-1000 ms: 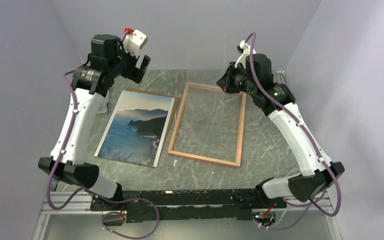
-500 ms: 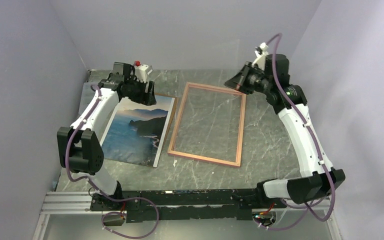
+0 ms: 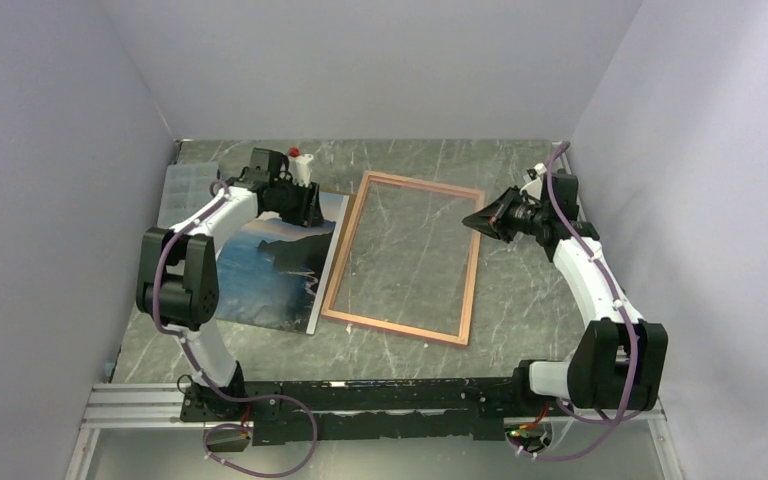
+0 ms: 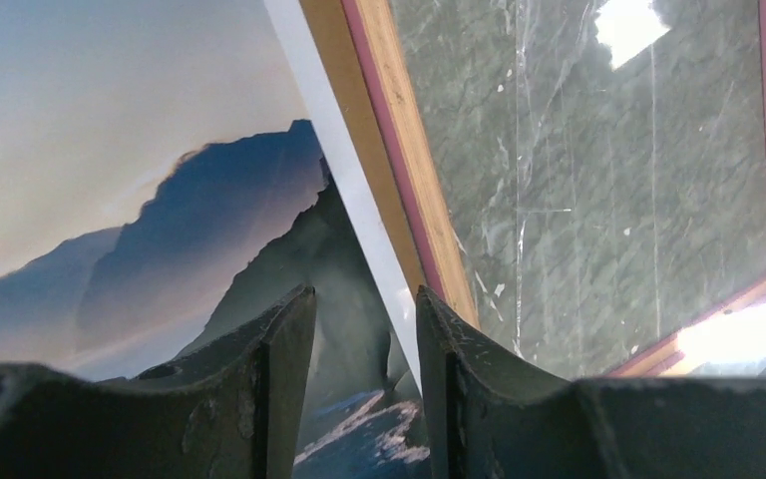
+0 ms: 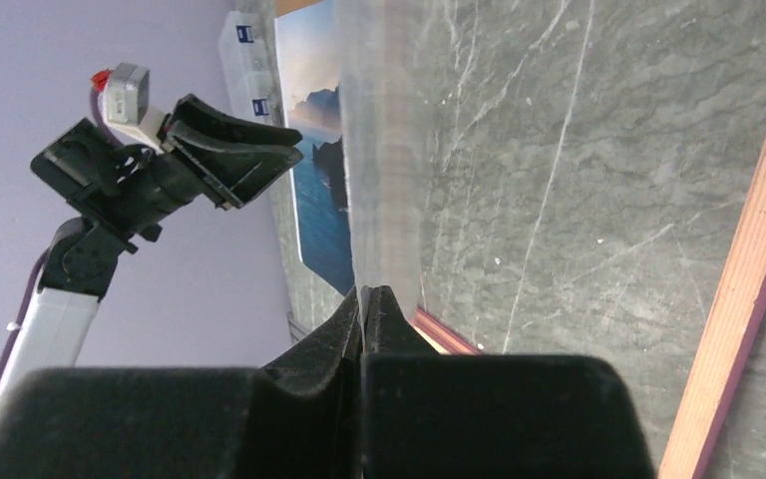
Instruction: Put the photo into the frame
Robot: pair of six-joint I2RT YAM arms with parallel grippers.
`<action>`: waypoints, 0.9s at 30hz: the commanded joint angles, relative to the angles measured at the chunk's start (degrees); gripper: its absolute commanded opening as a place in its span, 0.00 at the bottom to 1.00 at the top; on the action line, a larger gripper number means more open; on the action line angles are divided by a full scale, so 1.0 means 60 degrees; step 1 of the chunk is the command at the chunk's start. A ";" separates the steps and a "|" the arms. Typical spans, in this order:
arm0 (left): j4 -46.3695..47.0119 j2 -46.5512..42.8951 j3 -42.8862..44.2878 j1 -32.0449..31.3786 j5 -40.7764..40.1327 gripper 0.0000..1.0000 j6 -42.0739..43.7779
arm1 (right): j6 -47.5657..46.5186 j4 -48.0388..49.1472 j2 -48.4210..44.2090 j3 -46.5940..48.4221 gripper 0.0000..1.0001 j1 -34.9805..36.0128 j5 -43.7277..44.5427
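A clear plastic box (image 3: 182, 188) sits on the marble table (image 3: 520, 300).

The frame (image 3: 400, 327) is lying flat and slightly askew on the green marble table (image 3: 530, 300), the photo (image 3: 260, 275) is lying just left of it, the left gripper (image 3: 305, 205) is hovering at the photo's far right corner, and the right gripper (image 3: 480, 218) is hovering above the table by the frame's right rail.

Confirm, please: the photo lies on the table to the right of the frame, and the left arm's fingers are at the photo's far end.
Not quite. The top view shows the photo lying to the left of the frame, not to the right. The rest stands: it lies on the table, and the left arm's fingers are at its far end.
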 commanded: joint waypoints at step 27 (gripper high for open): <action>0.1040 0.2027 0.0122 -0.0967 0.0926 0.45 -0.0260 | -0.0271 0.0061 -0.0867 0.1577 0.00 -0.0328 -0.1337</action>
